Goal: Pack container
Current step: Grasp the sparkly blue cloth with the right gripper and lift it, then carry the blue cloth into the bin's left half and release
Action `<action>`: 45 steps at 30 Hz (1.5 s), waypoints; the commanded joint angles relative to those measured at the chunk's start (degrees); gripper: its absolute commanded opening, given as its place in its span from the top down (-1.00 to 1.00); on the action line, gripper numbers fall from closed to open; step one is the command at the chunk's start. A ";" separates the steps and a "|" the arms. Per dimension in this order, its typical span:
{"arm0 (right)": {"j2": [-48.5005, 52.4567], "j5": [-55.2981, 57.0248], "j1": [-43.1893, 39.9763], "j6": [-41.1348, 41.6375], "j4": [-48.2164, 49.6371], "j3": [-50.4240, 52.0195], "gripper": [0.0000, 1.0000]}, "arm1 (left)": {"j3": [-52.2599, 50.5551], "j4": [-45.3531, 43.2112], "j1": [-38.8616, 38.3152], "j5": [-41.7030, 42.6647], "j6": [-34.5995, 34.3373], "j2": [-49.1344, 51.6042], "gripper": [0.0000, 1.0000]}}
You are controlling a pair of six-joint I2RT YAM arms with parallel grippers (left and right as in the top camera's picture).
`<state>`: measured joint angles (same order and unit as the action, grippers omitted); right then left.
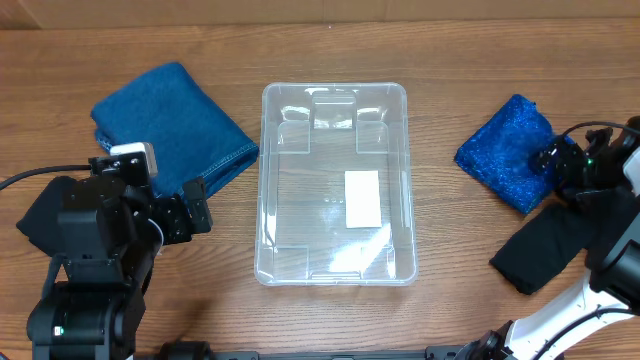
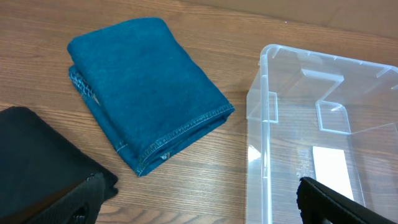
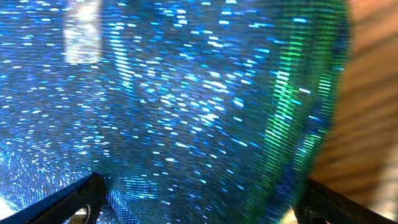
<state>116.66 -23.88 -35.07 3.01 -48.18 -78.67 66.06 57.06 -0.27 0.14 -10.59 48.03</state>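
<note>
The clear plastic container (image 1: 265, 180) stands empty at the table's middle, with a white label (image 1: 362, 198) on its base. It also shows in the left wrist view (image 2: 268, 118). My left gripper (image 1: 192, 215) is open and empty, high over the table between the container's left wall and a black cloth (image 2: 37, 155); its fingers (image 2: 199, 205) are wide apart. My right gripper (image 1: 553, 165) sits at the right edge of a sparkly blue cloth (image 1: 508, 152). Its fingers (image 3: 199, 202) are open, with the sparkly cloth (image 3: 186, 93) filling the space between them.
A folded teal denim cloth (image 1: 170, 120) lies left of the container and shows in the left wrist view (image 2: 143, 87). A black cloth (image 1: 40, 215) lies under my left arm. Another black cloth (image 1: 545, 250) lies at the right front.
</note>
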 commanded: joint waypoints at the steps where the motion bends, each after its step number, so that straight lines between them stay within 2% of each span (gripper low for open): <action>1: 3.96 -5.84 2.40 0.15 0.11 1.46 -0.56 | 1.55 -0.28 0.26 -0.59 0.31 -0.02 -1.00; 3: 3.96 -5.84 3.21 0.17 0.13 1.44 -0.02 | 1.55 -0.28 0.26 -0.59 0.31 -0.02 -1.00; 4: 3.93 -5.84 3.30 0.20 0.13 1.38 0.15 | 1.55 -0.28 0.26 -0.61 0.31 -0.02 -1.00; 5: 3.89 -6.08 3.30 0.17 0.13 1.29 0.43 | 1.55 -0.26 0.26 -0.61 0.31 -0.02 -1.00; 6: 3.80 -7.30 3.28 0.17 0.04 0.98 0.58 | 1.55 -0.26 0.26 -0.61 0.31 -0.02 -1.00; 7: 3.69 -9.09 3.28 0.17 -0.15 0.33 0.86 | 1.55 -0.26 0.26 -0.61 0.31 -0.02 -1.00; 8: 3.26 -11.78 3.28 0.17 -0.81 -0.87 0.92 | 1.55 -0.26 0.26 -0.61 0.31 -0.02 -1.00; 11: 0.11 -14.01 3.67 0.11 -4.50 -5.53 0.92 | 1.55 -0.26 0.26 -0.61 0.31 -0.02 -1.00; 18: -18.84 -17.35 10.88 -6.54 -18.51 -21.90 0.92 | 1.55 -0.28 0.26 -0.79 0.31 -0.02 -1.00; 21: -27.26 -17.33 19.87 -8.00 -20.92 -23.08 0.92 | 1.55 -0.31 0.26 -0.79 0.31 -0.02 -1.00; 24: -31.01 -17.16 31.41 -7.98 -23.15 -23.08 0.92 | 1.55 -0.28 0.26 -0.79 0.31 -0.02 -1.00; 27: -29.77 -12.20 44.65 -7.04 -22.58 -21.77 0.92 | 1.55 -0.31 0.26 -0.79 0.31 -0.02 -1.00; 30: -26.40 -5.35 52.63 0.26 -19.76 -19.71 0.92 | 1.55 -0.31 0.26 -0.79 0.31 -0.02 -1.00; 33: -19.87 -5.18 58.73 5.31 -13.53 -16.90 0.92 | 1.55 -0.28 0.26 -0.79 0.31 -0.02 -1.00; 34: -15.96 -5.09 60.24 7.93 -10.51 -15.80 0.92 | 1.55 -0.28 0.26 -0.76 0.31 -0.02 -1.00; 37: -9.81 -5.73 61.90 8.41 -6.67 -15.45 0.92 | 1.55 -0.28 0.26 -0.76 0.31 -0.02 -1.00; 44: -1.31 -5.42 62.86 9.03 -1.14 -15.45 0.90 | 1.55 -0.28 0.26 -0.79 0.31 -0.02 -1.00; 45: -1.09 -2.47 62.86 9.03 -1.68 -15.45 0.11 | 1.55 -0.28 0.26 -0.76 0.31 -0.02 -1.00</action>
<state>114.78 -28.47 27.73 11.92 -50.02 -93.71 66.08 57.06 -0.27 0.14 -10.59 48.03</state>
